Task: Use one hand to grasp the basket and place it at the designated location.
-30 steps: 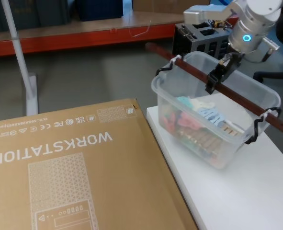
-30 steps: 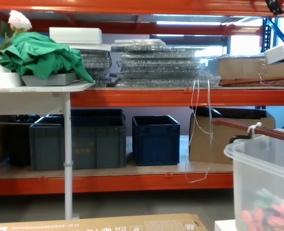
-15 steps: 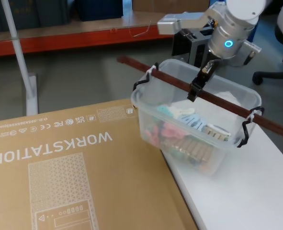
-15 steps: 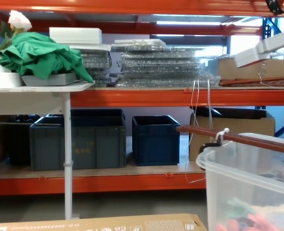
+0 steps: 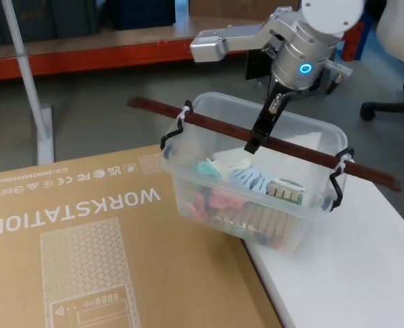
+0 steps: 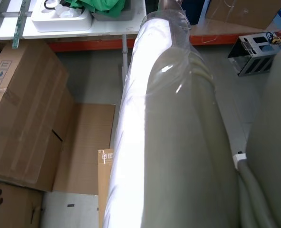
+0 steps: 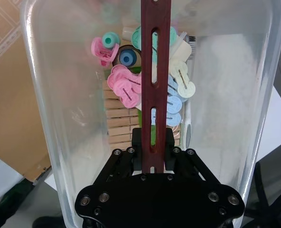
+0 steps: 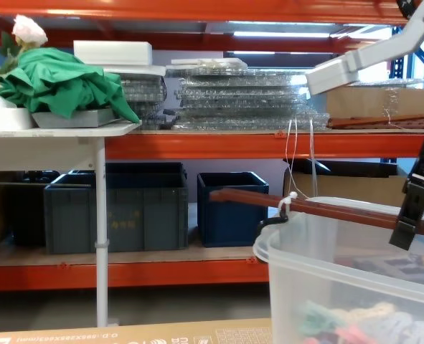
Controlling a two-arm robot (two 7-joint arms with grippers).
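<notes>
The basket (image 5: 294,229), a translucent tub holding pastel pegs and wooden clothespins (image 7: 119,116), hangs tilted from its reddish-brown bar handle (image 5: 208,121). My right gripper (image 5: 254,141) is shut on the middle of that bar; in the right wrist view the black fingers (image 7: 169,142) clamp the bar (image 7: 154,57) from both sides. The basket sits above the seam between the cardboard box and the white table. From the chest view the basket (image 8: 326,279) fills the lower right, with the right gripper (image 8: 403,231) on the handle (image 8: 326,209). The left wrist view shows a wrapped arm segment (image 6: 169,142).
A large cardboard box marked WORKSTATION (image 5: 85,239) lies at the front left. The white table (image 5: 352,280) is at the right. A white pole (image 5: 27,75) stands at the far left. Orange shelving with dark blue crates (image 8: 229,208) is behind, and a black metal frame (image 5: 255,67).
My right gripper has carried the basket to the left, from over the white table to partly over the cardboard box. The grip on the handle is unchanged.
</notes>
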